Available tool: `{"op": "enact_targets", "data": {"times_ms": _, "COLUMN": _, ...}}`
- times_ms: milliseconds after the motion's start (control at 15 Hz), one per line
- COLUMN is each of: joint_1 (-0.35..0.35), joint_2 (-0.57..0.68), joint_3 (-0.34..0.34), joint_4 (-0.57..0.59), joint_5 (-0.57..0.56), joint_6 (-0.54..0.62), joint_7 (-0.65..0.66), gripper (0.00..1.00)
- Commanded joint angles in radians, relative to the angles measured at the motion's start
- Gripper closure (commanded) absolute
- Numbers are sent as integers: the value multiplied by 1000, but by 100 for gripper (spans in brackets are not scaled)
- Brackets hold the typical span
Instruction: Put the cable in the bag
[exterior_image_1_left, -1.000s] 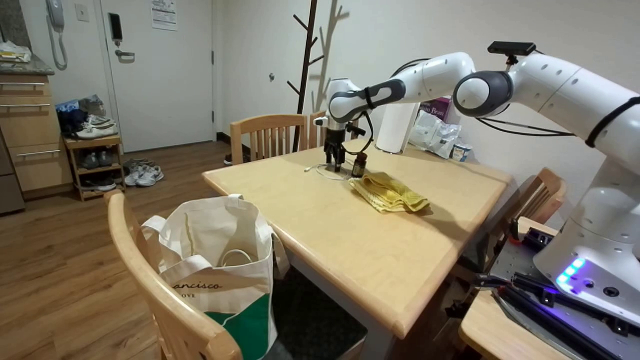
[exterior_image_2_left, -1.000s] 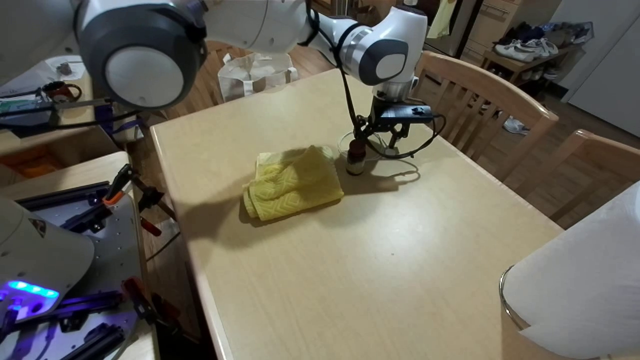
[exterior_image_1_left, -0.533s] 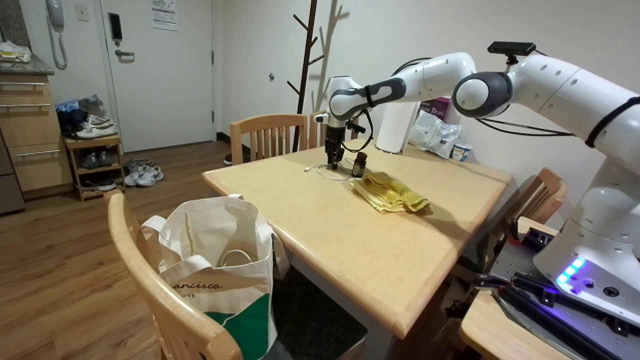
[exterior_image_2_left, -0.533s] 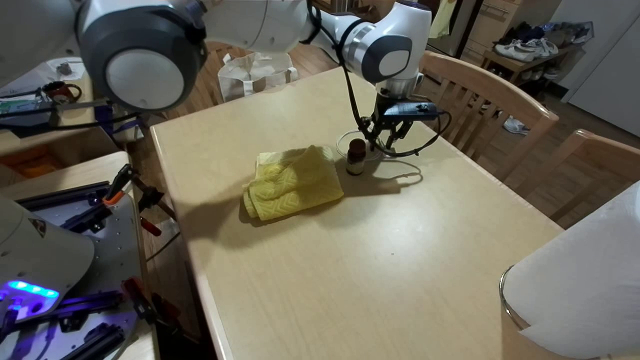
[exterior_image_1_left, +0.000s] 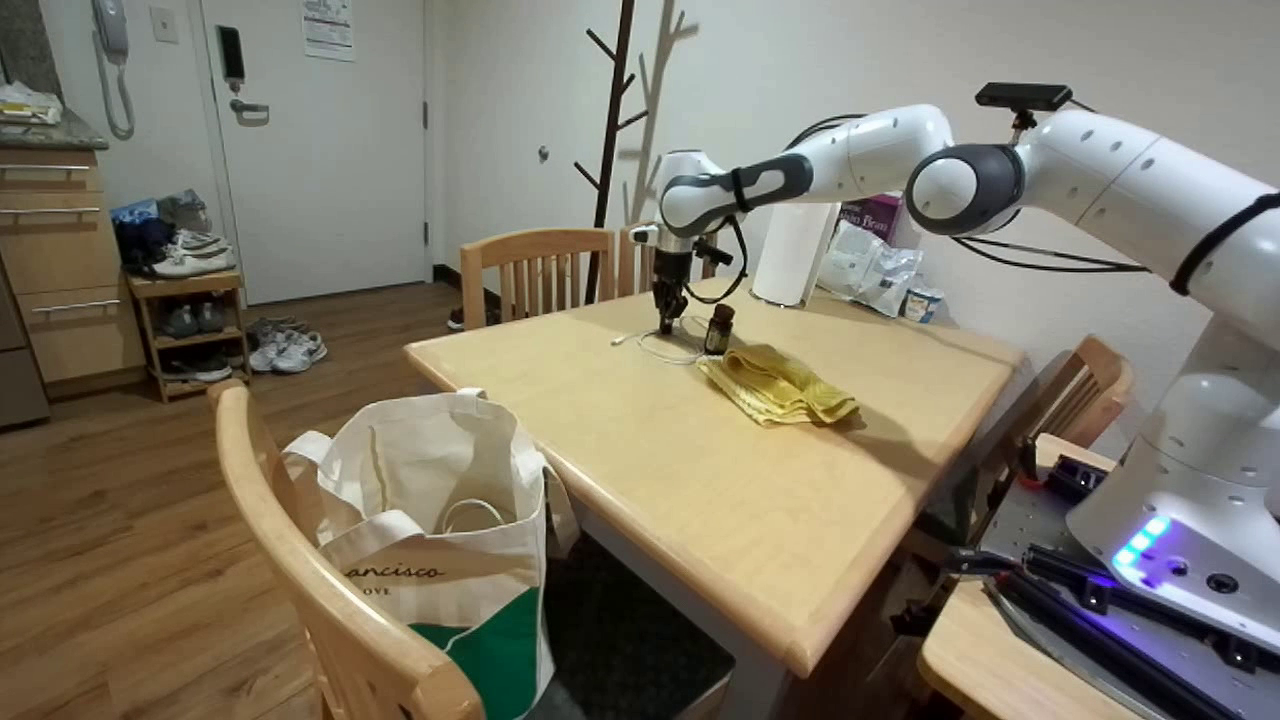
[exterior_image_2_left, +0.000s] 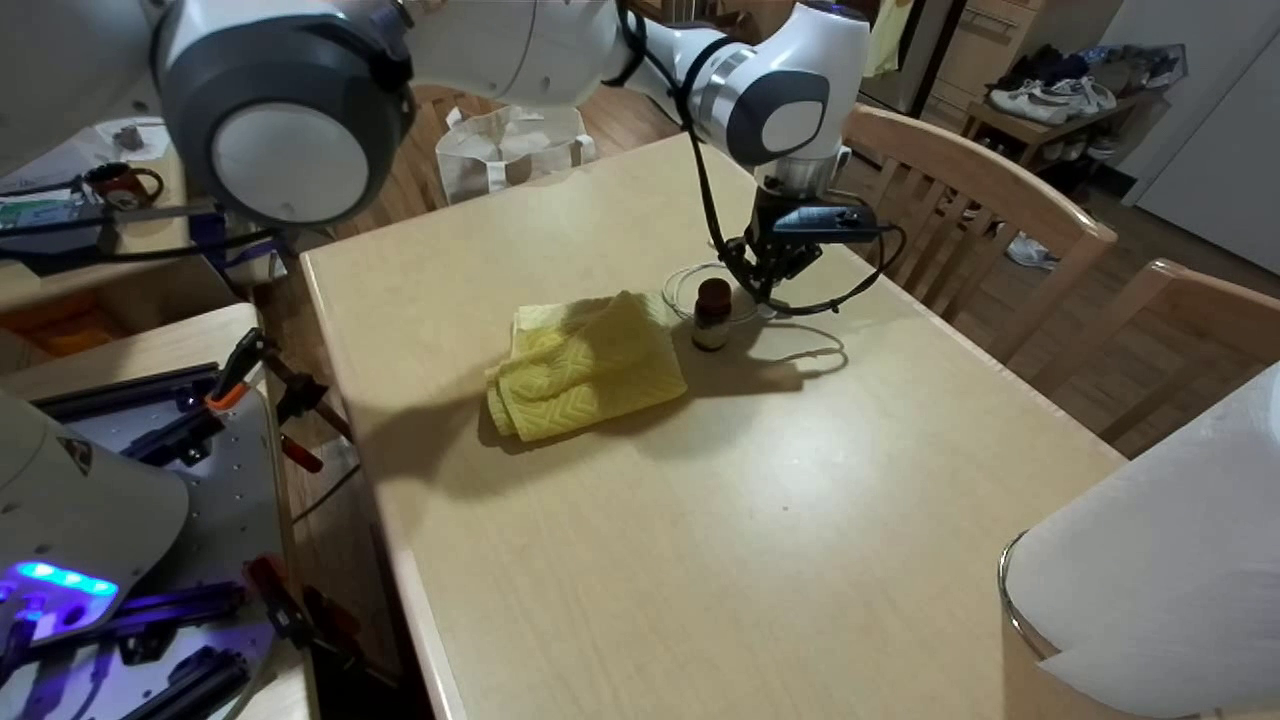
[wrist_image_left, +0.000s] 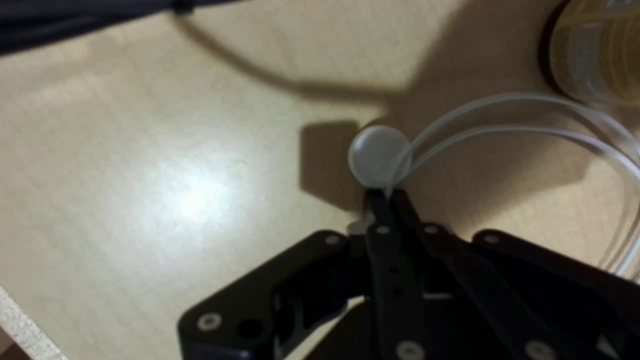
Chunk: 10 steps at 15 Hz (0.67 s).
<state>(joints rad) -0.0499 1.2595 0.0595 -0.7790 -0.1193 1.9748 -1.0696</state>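
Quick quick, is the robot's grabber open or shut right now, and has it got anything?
Gripper: closed, holding the white cable.

My claw is black and the cable is white. The bag is cream and green. The yellow cloth has a diamond-like pattern.

The white arm is banded with dark grey at its rounded joints and hung with black cables; the black gripper is studded with pale round screws.
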Motion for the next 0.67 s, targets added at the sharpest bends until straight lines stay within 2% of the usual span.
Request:
{"op": "enact_targets", "data": {"times_ms": 0, "joint_1": -16, "joint_2": 30, "joint_3": 26, "joint_4": 56, "joint_5": 40, "joint_6": -39, "joint_7": 4, "gripper": 94}}
{"op": "enact_targets", "data": {"times_ms": 600, "joint_1": -23, "joint_2": -34, "joint_3": 112, "joint_4": 76, "joint_5": 182, "joint_6": -10, "joint_7": 8, "gripper": 95}}
